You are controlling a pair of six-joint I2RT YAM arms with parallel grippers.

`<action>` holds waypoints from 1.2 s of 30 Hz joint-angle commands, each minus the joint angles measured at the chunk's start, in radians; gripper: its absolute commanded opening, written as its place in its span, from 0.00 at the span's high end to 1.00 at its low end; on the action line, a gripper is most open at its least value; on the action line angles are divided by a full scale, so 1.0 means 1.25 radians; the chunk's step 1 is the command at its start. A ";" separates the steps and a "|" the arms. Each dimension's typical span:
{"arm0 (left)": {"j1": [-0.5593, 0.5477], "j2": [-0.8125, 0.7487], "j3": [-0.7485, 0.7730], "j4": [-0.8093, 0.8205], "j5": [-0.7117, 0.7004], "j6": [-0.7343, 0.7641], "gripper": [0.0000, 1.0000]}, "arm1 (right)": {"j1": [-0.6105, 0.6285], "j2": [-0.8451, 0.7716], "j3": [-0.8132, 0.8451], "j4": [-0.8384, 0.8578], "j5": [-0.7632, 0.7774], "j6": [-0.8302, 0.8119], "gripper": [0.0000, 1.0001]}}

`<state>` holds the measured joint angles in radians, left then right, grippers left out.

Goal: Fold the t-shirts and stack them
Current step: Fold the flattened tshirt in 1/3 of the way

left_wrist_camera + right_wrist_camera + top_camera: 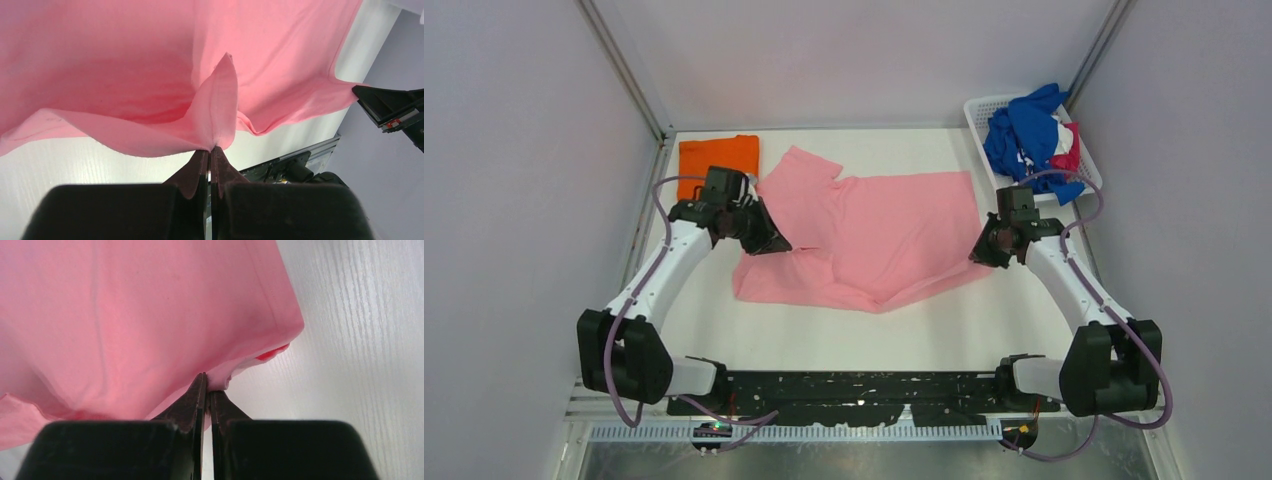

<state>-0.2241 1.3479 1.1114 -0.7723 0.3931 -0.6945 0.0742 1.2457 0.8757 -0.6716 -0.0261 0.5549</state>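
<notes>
A light pink t-shirt [874,235] lies spread on the white table, partly folded over itself. My left gripper [776,240] is shut on its left edge; in the left wrist view the gripper [210,149] pinches a raised peak of the pink t-shirt [125,65]. My right gripper [980,252] is shut on its right corner; in the right wrist view the gripper [206,385] clamps the pink t-shirt [140,315] at its hem. A folded orange t-shirt [717,155] lies at the back left. Blue, white and magenta t-shirts [1027,135] are heaped in the basket.
A white slatted basket [980,116] stands at the back right corner, close to my right arm. Grey walls close in the table [924,330] on three sides. The right gripper body [392,107] shows at the right edge of the left wrist view.
</notes>
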 commanded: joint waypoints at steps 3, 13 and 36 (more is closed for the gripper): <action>0.047 -0.003 0.054 0.001 0.009 0.035 1.00 | -0.015 0.033 0.075 -0.024 0.043 -0.024 0.91; 0.083 0.018 0.080 0.048 0.001 0.065 1.00 | -0.040 0.100 0.133 -0.027 0.053 -0.031 0.89; 0.111 0.436 0.439 -0.006 -0.215 0.011 0.00 | -0.134 0.304 0.247 0.136 0.088 0.002 0.06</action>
<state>-0.1036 1.8374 1.4921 -0.7559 0.1635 -0.6788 -0.0681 1.6459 1.0958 -0.5812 0.0578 0.5598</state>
